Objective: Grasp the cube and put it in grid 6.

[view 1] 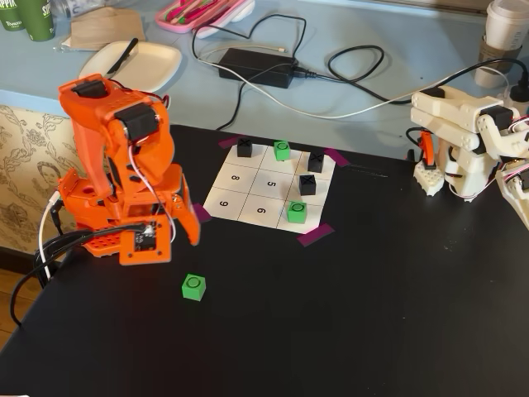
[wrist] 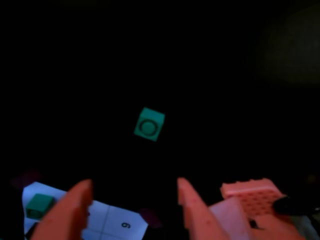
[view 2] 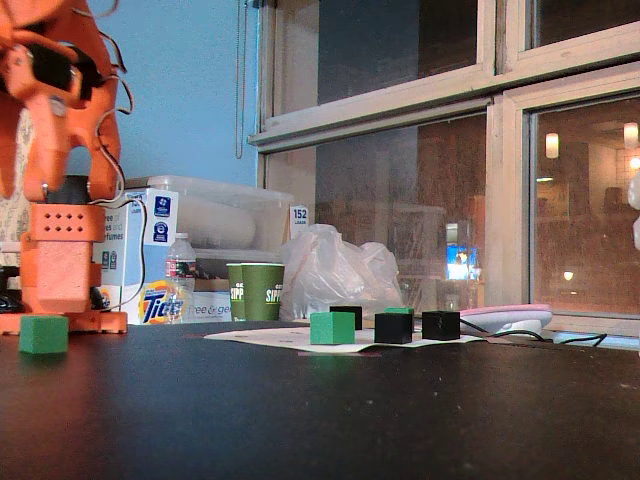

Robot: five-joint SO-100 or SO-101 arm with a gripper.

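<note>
The cube (view 1: pixel 193 287) is bright green with a black ring on top and sits on the black table, off the paper and in front of the orange arm. It also shows in the low fixed view as the cube (view 2: pixel 43 334) and in the wrist view as the cube (wrist: pixel 149 124). My gripper (view 1: pixel 180 225) hangs above and behind it. In the wrist view the gripper (wrist: pixel 132 189) is open and empty, with the cube ahead of the fingertips. Grid 6 (view 1: pixel 261 210) is an empty white cell in the paper's near row, between cell 9 (view 1: pixel 221 203) and a green cube (view 1: pixel 297 212).
The paper grid (view 1: pixel 248 192) also carries another green cube (view 1: pixel 282 150) and three black X cubes (view 1: pixel 245 148), (view 1: pixel 315 161), (view 1: pixel 307 184). A white arm (view 1: pixel 463 141) stands at the right. Cables, a power brick (view 1: pixel 256 66) and a plate (view 1: pixel 136 62) lie behind.
</note>
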